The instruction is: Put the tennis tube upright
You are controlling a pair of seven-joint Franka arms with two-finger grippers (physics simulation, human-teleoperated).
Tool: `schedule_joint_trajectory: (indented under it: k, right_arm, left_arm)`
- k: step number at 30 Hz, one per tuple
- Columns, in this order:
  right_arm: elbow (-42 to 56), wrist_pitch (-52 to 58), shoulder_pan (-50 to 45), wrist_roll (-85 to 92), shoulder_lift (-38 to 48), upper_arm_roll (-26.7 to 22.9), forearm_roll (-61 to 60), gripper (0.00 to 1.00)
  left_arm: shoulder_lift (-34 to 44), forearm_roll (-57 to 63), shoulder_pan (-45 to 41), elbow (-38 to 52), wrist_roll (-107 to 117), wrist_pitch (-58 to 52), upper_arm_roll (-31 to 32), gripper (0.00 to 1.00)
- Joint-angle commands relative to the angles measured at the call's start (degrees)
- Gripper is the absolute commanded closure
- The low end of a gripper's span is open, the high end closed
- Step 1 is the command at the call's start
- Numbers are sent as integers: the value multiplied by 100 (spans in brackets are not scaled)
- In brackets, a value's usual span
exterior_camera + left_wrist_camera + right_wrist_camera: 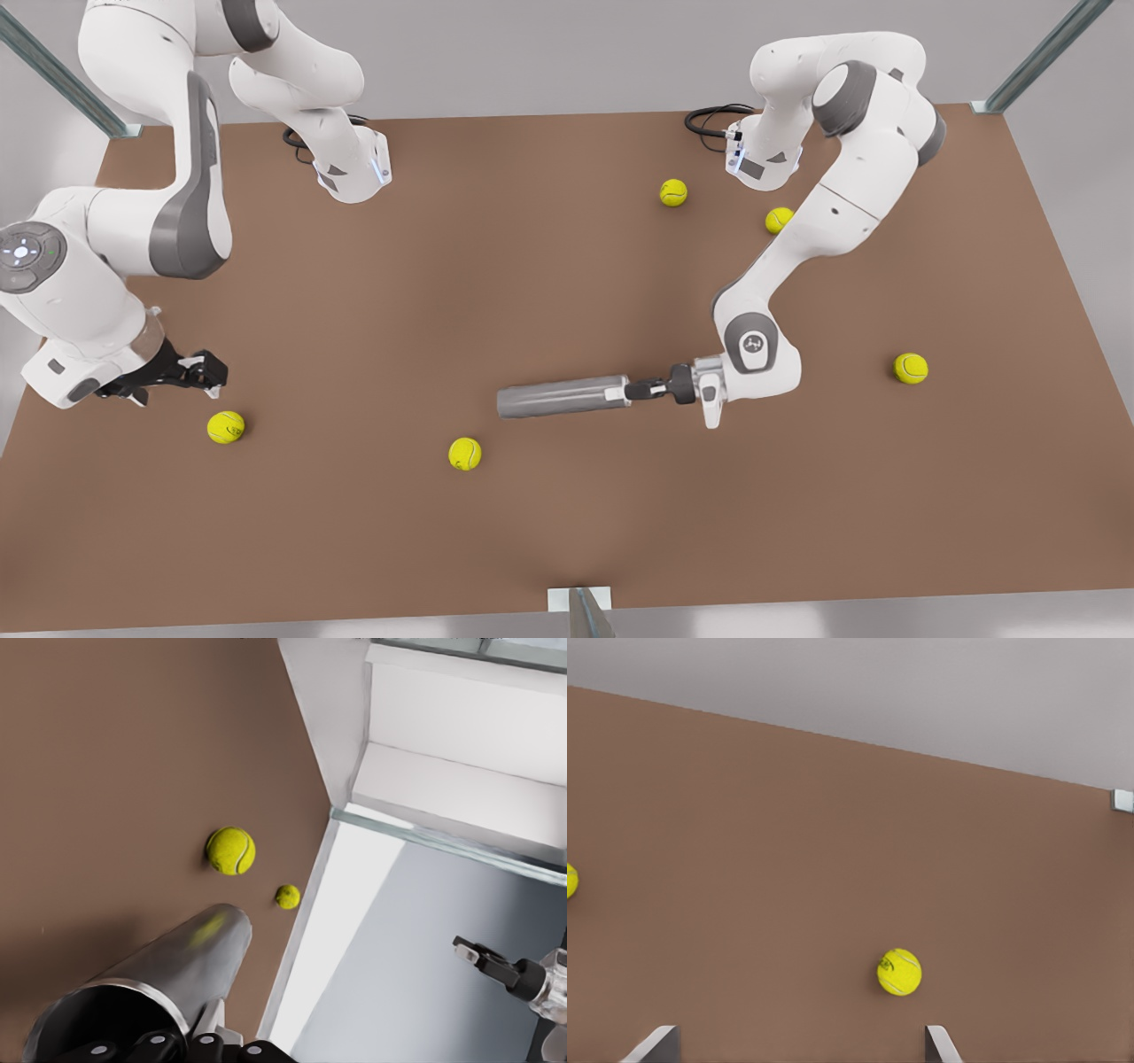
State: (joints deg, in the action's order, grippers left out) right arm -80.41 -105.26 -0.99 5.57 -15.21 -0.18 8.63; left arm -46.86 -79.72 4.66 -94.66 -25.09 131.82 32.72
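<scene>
L gripper (640, 388) clamped on end of shiny silver cylindrical tennis tube (563, 397), lying flat on brown table (532, 266).
Pivot slow, keep hold firm; R gripper (205, 369) waits w/ fingers apart.

You see a brown worktop (549, 266) carrying five yellow-green tennis balls: two (673, 192) (779, 220) near the far arm base, one (911, 368) toward the front view's right, two (226, 427) (464, 454) nearer the front edge (all well apart). Both arm bases stand on its far side.
</scene>
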Motion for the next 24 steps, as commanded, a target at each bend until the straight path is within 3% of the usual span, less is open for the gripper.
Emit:
schedule_joint_trajectory:
  k: [1,8,18,24]
  right_arm:
    - [-1,-12,-32,-4,1,-8,25,0]
    - [-36,-153,-41,-30,-131,1,-28,0]
    - [-71,-153,-41,-74,-140,9,-28,0]
    - [-62,-153,-50,-65,-140,9,-19,0]
  left_arm:
    - [1,-79,9,18,40,-7,6,79]
    - [212,1609,0,571,2131,-104,6,79]
    - [933,2373,-26,422,3133,-104,-20,79]
    - [1443,3586,88,343,3924,-377,-56,79]
